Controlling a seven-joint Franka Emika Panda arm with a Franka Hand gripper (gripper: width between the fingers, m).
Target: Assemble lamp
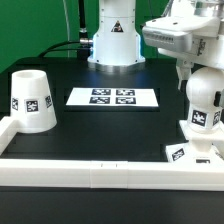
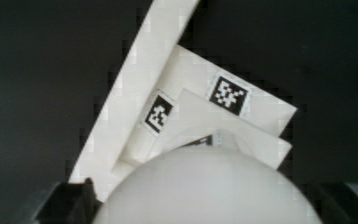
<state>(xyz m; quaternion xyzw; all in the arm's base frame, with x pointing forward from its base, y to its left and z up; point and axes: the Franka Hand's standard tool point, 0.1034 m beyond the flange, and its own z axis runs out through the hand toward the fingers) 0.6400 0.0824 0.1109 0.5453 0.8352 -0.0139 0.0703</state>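
Observation:
My gripper (image 1: 203,80) is at the exterior view's right, shut on the rounded white bulb (image 1: 204,108), which it holds upright by its top. The bulb is right over the small square base (image 1: 192,152), which lies against the long white rail; I cannot tell whether they touch. In the wrist view the bulb's dome (image 2: 202,180) fills the space between my dark fingers (image 2: 69,203), and my gripper (image 2: 202,208) straddles it. The tagged base (image 2: 229,100) shows beyond it. The cone shade (image 1: 30,100) stands upright at the exterior view's left.
The marker board (image 1: 112,97) lies flat mid-table. The long white rail (image 1: 100,170) runs along the front edge and turns up the left side; it also shows in the wrist view (image 2: 149,70). The arm's base (image 1: 112,40) stands at the back.

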